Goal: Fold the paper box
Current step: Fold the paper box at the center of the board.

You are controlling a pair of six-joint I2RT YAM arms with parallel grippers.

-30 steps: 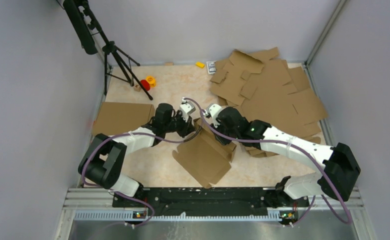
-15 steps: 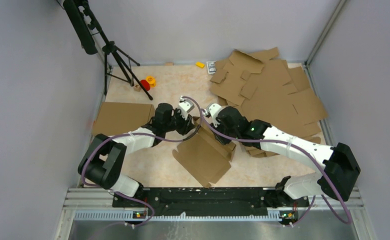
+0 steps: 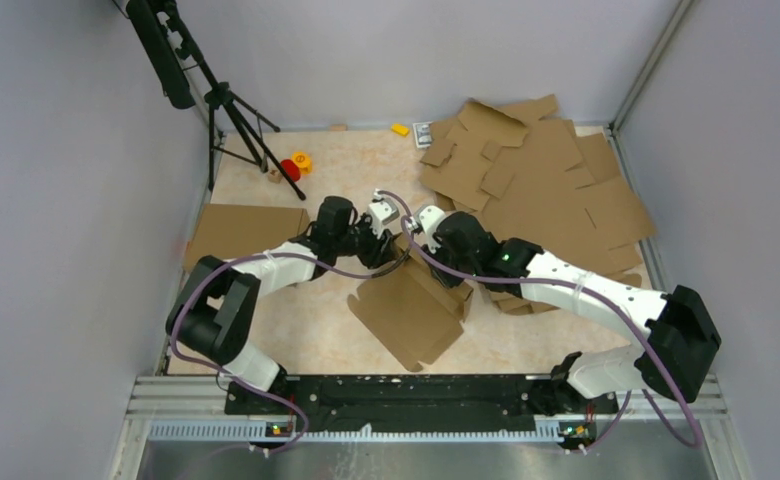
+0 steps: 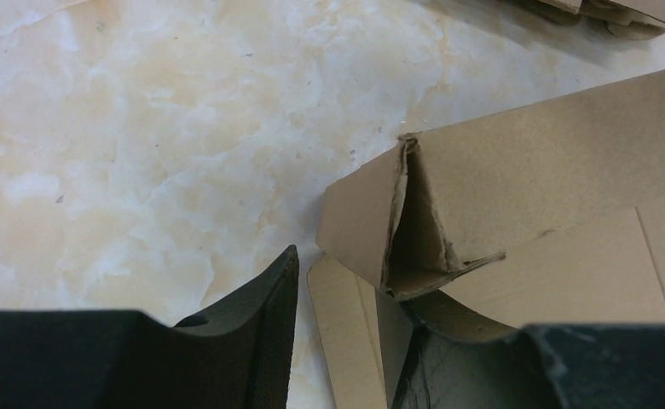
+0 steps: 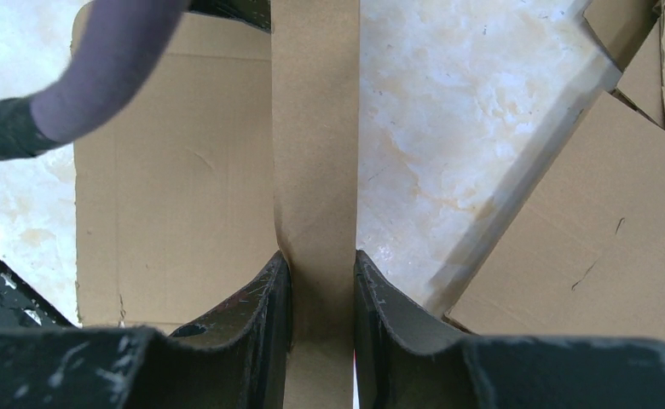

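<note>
The paper box (image 3: 406,312) is a brown cardboard blank lying partly folded at the table's middle, with one wall raised at its far edge. My right gripper (image 3: 424,245) is shut on that upright wall (image 5: 316,153), which stands pinched between both fingers (image 5: 322,264). My left gripper (image 3: 391,250) sits at the box's far left corner with its jaws apart (image 4: 355,298). A loose flap (image 4: 346,341) lies between the jaws, with a gap beside the left finger (image 4: 265,332). The folded corner (image 4: 410,213) stands just ahead of them.
A heap of flat cardboard blanks (image 3: 541,190) fills the back right. One flat cardboard sheet (image 3: 244,235) lies at the left. A tripod (image 3: 231,110) stands back left beside small red and yellow items (image 3: 294,166). A yellow piece (image 3: 399,129) lies at the back wall.
My left gripper has slid right toward the box's far corner and its jaws have opened. The box's near-left edge has shifted slightly. The right gripper has kept its hold.
</note>
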